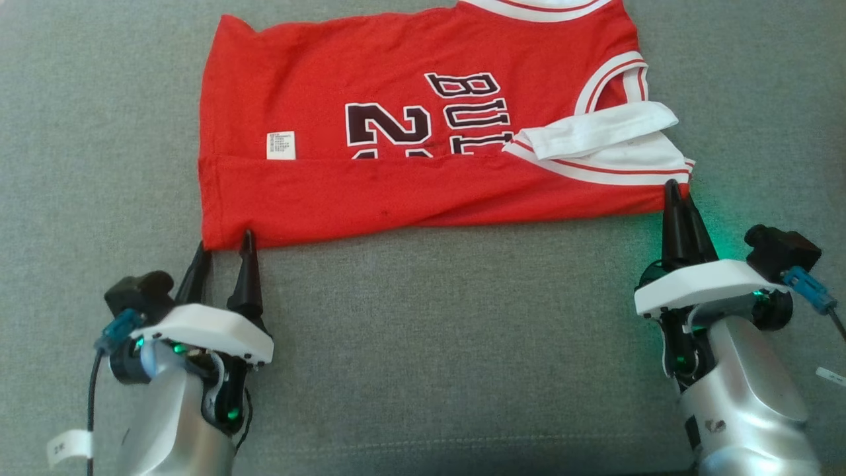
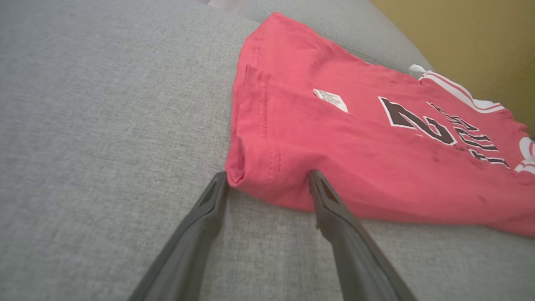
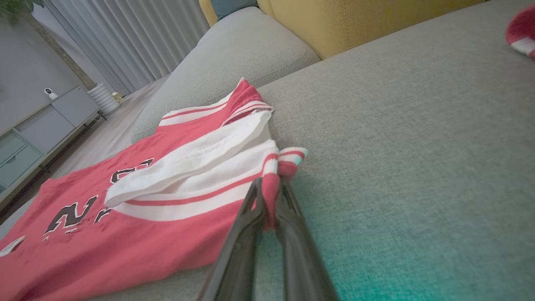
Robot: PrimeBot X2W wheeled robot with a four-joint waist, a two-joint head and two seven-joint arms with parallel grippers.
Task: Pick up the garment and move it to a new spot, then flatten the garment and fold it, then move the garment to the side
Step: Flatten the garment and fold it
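Likely mid-fold. Clenched on garment shoulder edge with right gripper; spread wide astride hem corner with left gripper. Next: close left.

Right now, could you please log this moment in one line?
left pincer: open at jersey corner | right pincer: shut on jersey edge | jersey: half-folded on sofa

left hand spread wide; right hand seemingly clamped

Right pincer pinches garment corner (left pincer spread).
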